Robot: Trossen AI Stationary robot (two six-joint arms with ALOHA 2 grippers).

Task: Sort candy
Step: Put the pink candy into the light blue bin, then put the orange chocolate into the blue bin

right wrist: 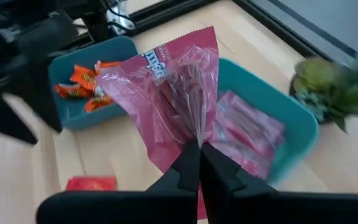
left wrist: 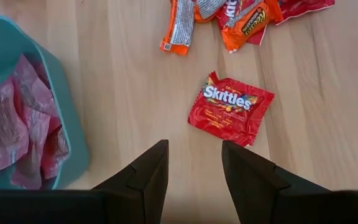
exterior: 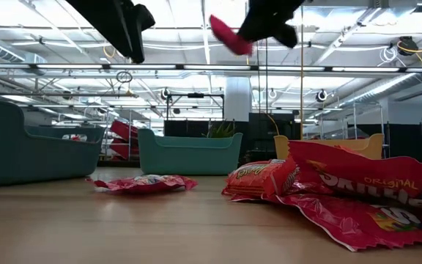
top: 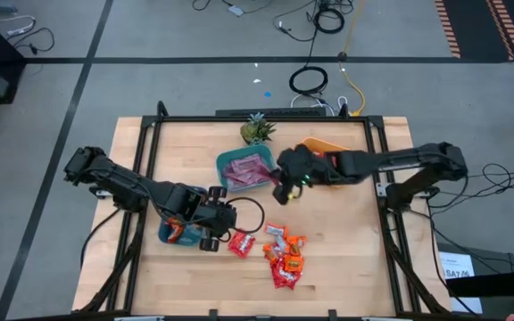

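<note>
Bright, even overhead strip lighting; soft shadows; motion blur across the right wrist view.

A red packet point(left wrist: 230, 109) with white "Skittles" lettering and a rainbow band is seen on the pale wooden table point(left wrist: 328, 112). Pink wrappers point(right wrist: 247, 134) are shown in a teal bowl point(right wrist: 300, 134), orange ones point(right wrist: 82, 81) in another teal bowl point(right wrist: 73, 112). A translucent pink packet point(right wrist: 173, 93) is pinched by the dark right gripper point(right wrist: 200, 163).

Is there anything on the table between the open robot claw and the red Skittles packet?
No. In the left wrist view, only bare wooden table lies between the left gripper's open jaws and the flat red Skittles packet.
</note>
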